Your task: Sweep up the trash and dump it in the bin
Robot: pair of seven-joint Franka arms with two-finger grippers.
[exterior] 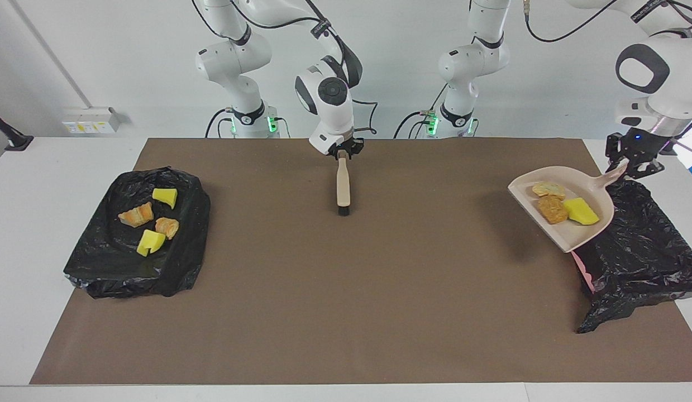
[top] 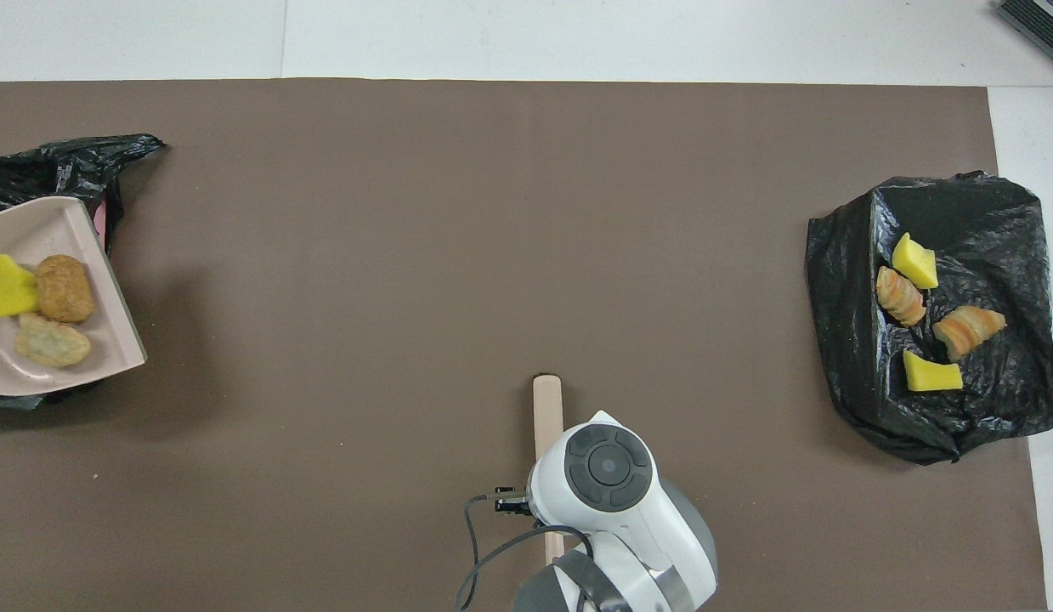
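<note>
While the left claw (exterior: pixel 630 163) clamps the dustpan's handle, the dustpan (exterior: pixel 597 196) hangs tilted over the edge of the black-lined bin (exterior: pixel 642 251) at the left arm's end — its long axis slopes down and away from the claw, open lip lowest. Three scraps (exterior: pixel 563 207) lie in it; tipping it over the bin looks like the next move. Four more (exterior: pixel 150 220) sit on the black bag (exterior: pixel 100 251) at the right arm's end. The right claw (exterior: pixel 342 155) is at the brush (exterior: pixel 342 187) handle's top — grip uncertain.

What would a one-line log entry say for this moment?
left gripper: holds dustpan with three scraps over black-bagged bin | right gripper: at brush handle, brush lying on mat | dump: not yet
</note>
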